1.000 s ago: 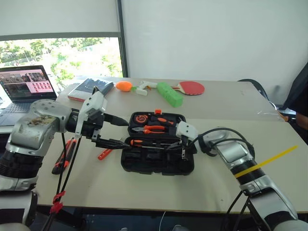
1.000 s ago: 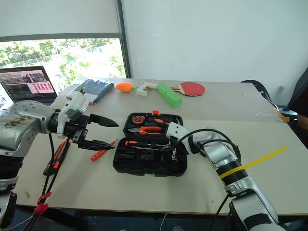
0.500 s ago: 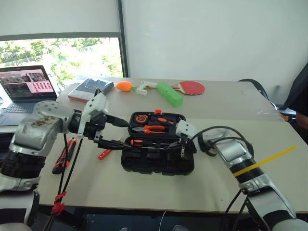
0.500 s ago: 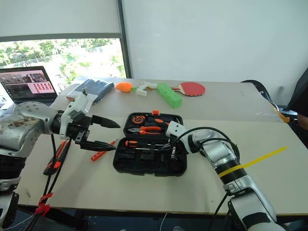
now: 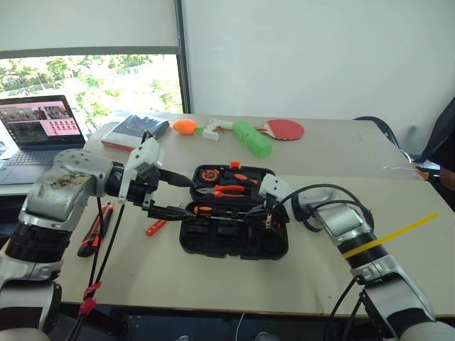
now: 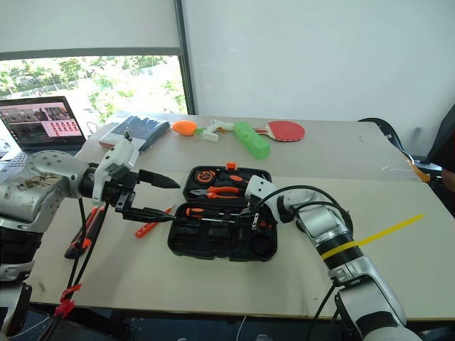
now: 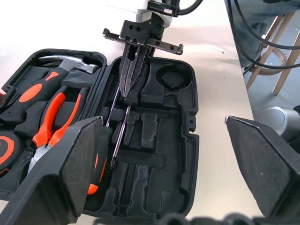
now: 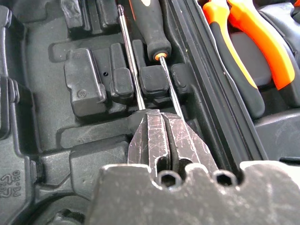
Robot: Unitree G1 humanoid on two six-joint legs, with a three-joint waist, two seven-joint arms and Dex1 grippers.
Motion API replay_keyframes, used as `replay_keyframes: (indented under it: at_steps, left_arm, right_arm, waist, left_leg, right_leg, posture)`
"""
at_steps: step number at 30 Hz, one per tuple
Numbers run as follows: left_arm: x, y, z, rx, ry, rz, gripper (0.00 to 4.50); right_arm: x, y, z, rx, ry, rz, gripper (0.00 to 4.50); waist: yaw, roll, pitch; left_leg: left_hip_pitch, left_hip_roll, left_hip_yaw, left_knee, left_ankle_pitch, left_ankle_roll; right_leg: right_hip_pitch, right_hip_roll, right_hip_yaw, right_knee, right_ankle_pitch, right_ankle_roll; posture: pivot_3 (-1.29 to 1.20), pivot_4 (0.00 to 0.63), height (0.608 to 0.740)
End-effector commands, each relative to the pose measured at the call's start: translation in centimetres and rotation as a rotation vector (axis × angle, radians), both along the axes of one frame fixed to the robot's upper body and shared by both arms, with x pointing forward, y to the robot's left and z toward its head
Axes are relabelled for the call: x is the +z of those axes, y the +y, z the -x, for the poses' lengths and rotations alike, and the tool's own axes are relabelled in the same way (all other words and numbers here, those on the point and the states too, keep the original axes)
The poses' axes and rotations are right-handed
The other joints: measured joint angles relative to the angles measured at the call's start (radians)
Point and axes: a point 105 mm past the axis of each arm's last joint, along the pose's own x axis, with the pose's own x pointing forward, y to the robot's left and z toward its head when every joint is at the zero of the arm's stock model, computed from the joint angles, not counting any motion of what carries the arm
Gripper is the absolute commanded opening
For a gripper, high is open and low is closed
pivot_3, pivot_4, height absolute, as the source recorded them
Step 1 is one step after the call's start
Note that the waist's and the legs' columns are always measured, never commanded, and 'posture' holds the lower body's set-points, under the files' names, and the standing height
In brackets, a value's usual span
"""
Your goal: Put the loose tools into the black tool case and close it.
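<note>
Over the black tool case (image 5: 234, 238), left fingers (image 7: 56, 183) spread, right fingers (image 8: 164, 140) pressed together.

Left gripper (image 5: 179, 196) wide apart, pointing right, raised. Right gripper (image 7: 131, 75) closed, tips angled down, arm bent.

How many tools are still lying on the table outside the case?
2. A small orange screwdriver lies just left of the case; a black-and-orange tool lies further left. Others may be hidden behind the left arm.
</note>
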Motion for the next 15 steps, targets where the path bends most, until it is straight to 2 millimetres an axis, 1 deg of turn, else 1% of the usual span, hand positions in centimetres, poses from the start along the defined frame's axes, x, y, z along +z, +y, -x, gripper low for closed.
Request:
replay_keyframes:
  at_steps: [1, 3, 4, 6, 8, 9, 10, 12, 13, 15]
  left_arm:
    - [0.2, 0.7, -0.7, 0.087, -0.053, -0.018, 4.50]
    - [-0.2, 1.8, -1.0, 0.179, -0.035, -0.016, 4.50]
    - [-0.3, 2.1, -1.0, 0.209, -0.027, -0.014, 4.50]
    - [-0.7, 3.6, -0.8, 0.304, 0.003, -0.013, 4.50]
    - [-1.5, 6.1, 0.0, 0.440, 0.040, -0.031, 4.50]
    - [-1.9, 7.3, 0.7, 0.501, 0.061, -0.041, 4.50]
    - [-2.2, 8.6, 1.4, 0.560, 0.079, -0.052, 4.50]
    - [-2.9, 11.0, 2.9, 0.672, 0.101, -0.082, 4.50]
    - [-3.3, 12.0, 3.6, 0.726, 0.112, -0.097, 4.50]
    - [-3.9, 14.1, 5.3, 0.824, 0.137, -0.118, 4.50]
  right_arm:
    - [2.3, 0.3, 0.2, 0.014, -0.073, -0.072, 0.02]
    - [5.4, 0.0, 0.7, 0.018, -0.113, -0.166, 0.02]
    - [6.3, -0.1, 1.1, 0.024, -0.120, -0.194, 0.02]
    - [8.4, -0.3, 2.6, 0.068, -0.119, -0.267, 0.59]
    - [10.6, -0.5, 5.5, 0.175, -0.121, -0.329, 1.08]
    - [11.5, -0.6, 7.0, 0.230, -0.119, -0.349, 1.52]
    - [12.0, -0.8, 8.2, 0.278, -0.118, -0.360, 1.68]
    - [12.5, -1.1, 9.9, 0.333, -0.106, -0.365, 2.30]
    - [12.6, -1.2, 10.4, 0.349, -0.100, -0.363, 2.74]
    - [12.6, -1.5, 11.1, 0.372, -0.099, -0.350, 3.41]
  waist:
    - [-0.001, 0.000, 0.000]
    - [-0.001, 0.000, 0.000]
    - [-0.003, 0.001, 0.001]
    - [-0.002, 0.001, 0.001]
    - [-0.002, 0.001, 0.001]
    - [-0.004, 0.001, 0.001]
    - [-0.006, 0.001, 0.001]
    - [-0.004, 0.001, 0.001]
    - [-0.004, 0.001, 0.001]
    - [-0.001, -0.001, 0.002]
  left_leg:
    - [0.000, 0.000, 0.000, 0.000, 0.000, 0.000]
    - [0.000, 0.000, 0.000, 0.000, 0.000, 0.000]
    - [-0.001, 0.000, 0.000, 0.000, 0.000, 0.000]
    - [-0.002, 0.000, 0.000, 0.000, 0.000, 0.000]
    - [-0.003, 0.001, 0.000, 0.000, 0.000, 0.000]
    - [-0.003, 0.001, 0.000, -0.001, 0.000, 0.000]
    - [-0.004, 0.002, 0.000, -0.002, 0.000, 0.000]
    - [-0.003, 0.002, 0.000, -0.003, -0.001, 0.001]
    - [-0.003, 0.002, 0.000, -0.002, -0.001, 0.001]
    - [-0.002, 0.002, 0.001, -0.002, -0.001, 0.000]
  right_leg:
    - [0.000, 0.000, 0.000, 0.000, 0.000, 0.000]
    - [0.000, 0.000, 0.000, 0.000, 0.000, 0.000]
    - [-0.001, 0.000, 0.000, 0.000, 0.000, 0.000]
    - [-0.003, 0.000, 0.000, 0.000, 0.000, 0.000]
    - [-0.003, 0.000, 0.000, 0.000, 0.000, 0.000]
    - [-0.003, 0.000, 0.000, 0.000, 0.000, 0.000]
    - [-0.004, 0.000, 0.000, 0.000, 0.000, 0.000]
    - [-0.004, 0.000, 0.000, -0.001, 0.000, 0.000]
    - [-0.004, 0.000, -0.001, -0.001, -0.001, 0.000]
    - [-0.003, -0.001, -0.001, -0.001, -0.001, -0.001]
  posture:
    - [0.00, 0.150, 0.736]
    - [0.00, 0.150, 0.736]
    - [0.00, 0.150, 0.736]
    - [0.00, 0.150, 0.736]
    - [0.00, 0.150, 0.736]
    - [0.00, 0.150, 0.736]
    - [0.00, 0.150, 0.736]
    - [0.00, 0.150, 0.736]
    - [0.00, 0.150, 0.736]
    - [0.00, 0.150, 0.736]
